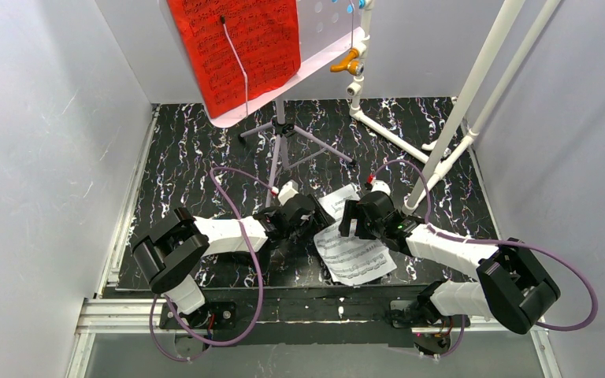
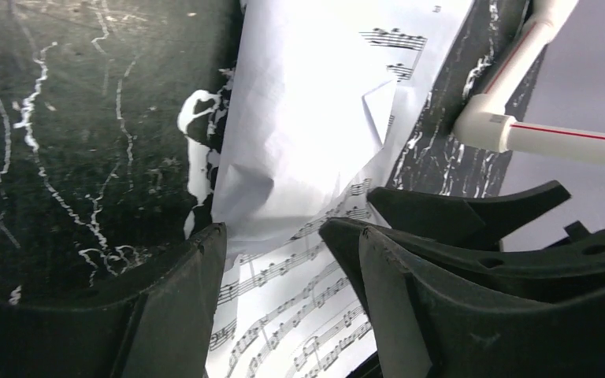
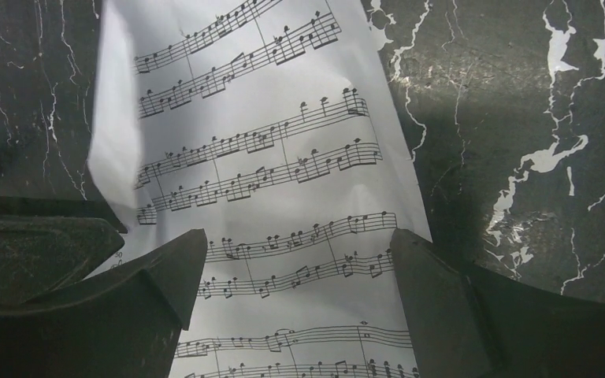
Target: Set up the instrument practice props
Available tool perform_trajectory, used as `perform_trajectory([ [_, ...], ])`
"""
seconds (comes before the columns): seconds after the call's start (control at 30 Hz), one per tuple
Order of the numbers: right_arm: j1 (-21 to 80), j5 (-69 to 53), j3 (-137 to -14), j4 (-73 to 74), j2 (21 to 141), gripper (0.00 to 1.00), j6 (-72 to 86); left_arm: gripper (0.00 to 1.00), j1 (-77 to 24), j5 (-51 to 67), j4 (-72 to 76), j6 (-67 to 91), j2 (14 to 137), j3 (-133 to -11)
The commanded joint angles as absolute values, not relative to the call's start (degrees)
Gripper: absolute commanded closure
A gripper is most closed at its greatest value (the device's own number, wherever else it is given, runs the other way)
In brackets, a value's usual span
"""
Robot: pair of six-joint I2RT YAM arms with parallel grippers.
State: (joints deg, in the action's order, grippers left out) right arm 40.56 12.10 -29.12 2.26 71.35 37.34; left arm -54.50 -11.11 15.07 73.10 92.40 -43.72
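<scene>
Two arms of mine reach low over a black mat point(image 1: 181, 173) veined with white. It covers the floor of a booth shut in by pale grey walls point(image 1: 39, 118) on the left, back and right, and an aluminium rail point(image 1: 126, 315) runs along its near edge. My left gripper point(image 2: 280, 236) is partly open, with a creased part of the white sheet-music page point(image 1: 354, 256) showing between its fingers. My right gripper point(image 3: 295, 252) is wide apart and empty, its fingers astride the same page. The page lies on the mat between my two wrists. At the back, the lilac music stand point(image 1: 315, 39) rises on tripod legs with a red sheet-music page point(image 1: 236, 47) on its desk. Just to its right stands a white pipe frame point(image 1: 473, 94) with an orange tap point(image 1: 345, 63).
</scene>
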Motion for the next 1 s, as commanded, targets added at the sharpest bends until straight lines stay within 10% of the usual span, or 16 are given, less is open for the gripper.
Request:
perform_trajectory([
  [0.0,40.43,7.82,-26.98,4.92,73.13,0.04,39.2,0.4,-54.49,-9.9,18.19,71.21,91.05,-42.99],
  [0.63,40.43,7.38,-27.07,4.68,72.38,0.04,39.02,0.32,-53.59,-17.22,6.09,66.93,91.03,-43.83],
  [0.97,40.43,6.74,-27.78,4.75,72.92,0.04,38.29,0.57,-52.52,-23.55,-1.36,60.55,90.82,-46.11],
])
